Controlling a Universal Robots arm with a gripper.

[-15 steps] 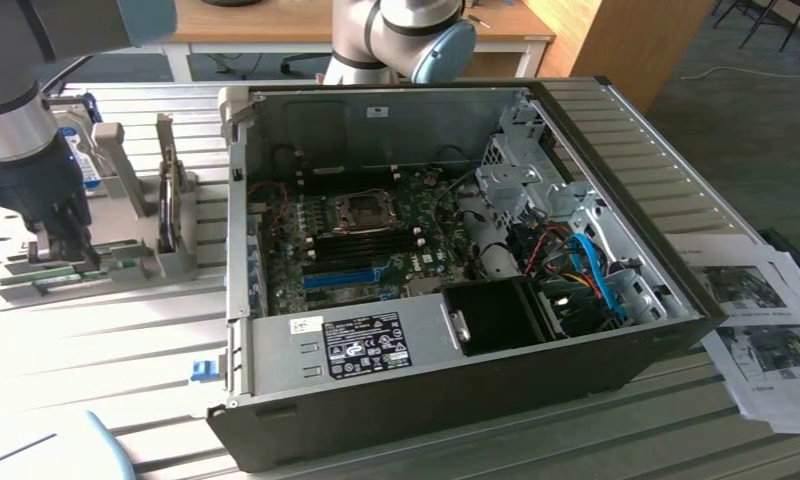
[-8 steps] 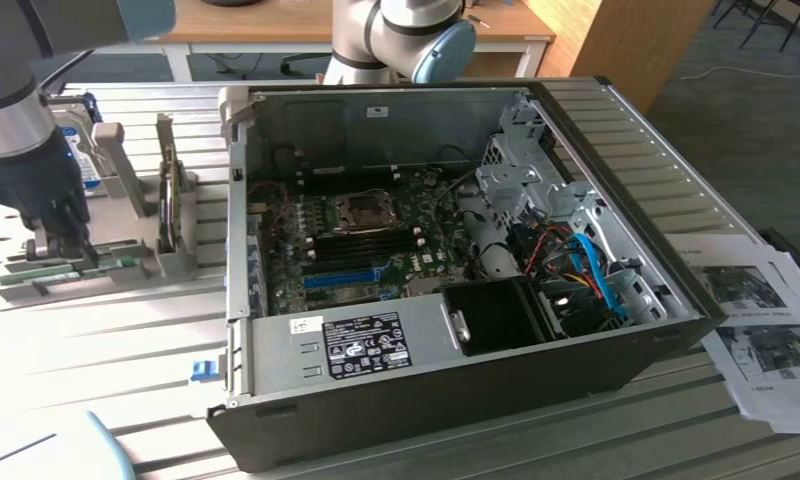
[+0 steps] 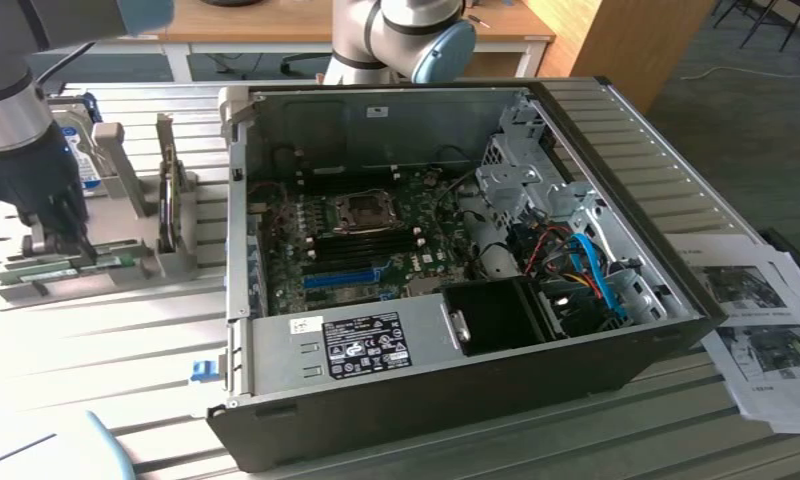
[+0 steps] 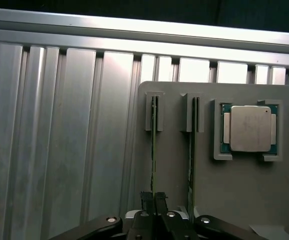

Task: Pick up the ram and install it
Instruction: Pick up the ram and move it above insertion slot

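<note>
Two rams stand on edge in slots of a grey holder [image 4: 174, 165]. They are thin green sticks, seen edge-on in the wrist view. My gripper [image 4: 153, 199] is down over the middle of one ram [image 4: 154, 145], with its dark fingers [image 4: 147, 200] pressed together on the thin edge. The other ram [image 4: 192, 150] stands free in the neighbouring slot. In the exterior view my gripper [image 3: 69, 248] reaches down into the holder [image 3: 133, 265] at the exterior view's left, beside the open computer case [image 3: 440, 400]. Inside it lies the motherboard [image 3: 360, 250].
A CPU [image 4: 249, 128] sits in a pocket of the holder beside the rams. A hard drive [image 3: 73, 140] and upright brackets stand on the back part of the holder. The slatted metal table [image 3: 133, 350] carries printed papers [image 3: 760, 320] at the exterior view's right.
</note>
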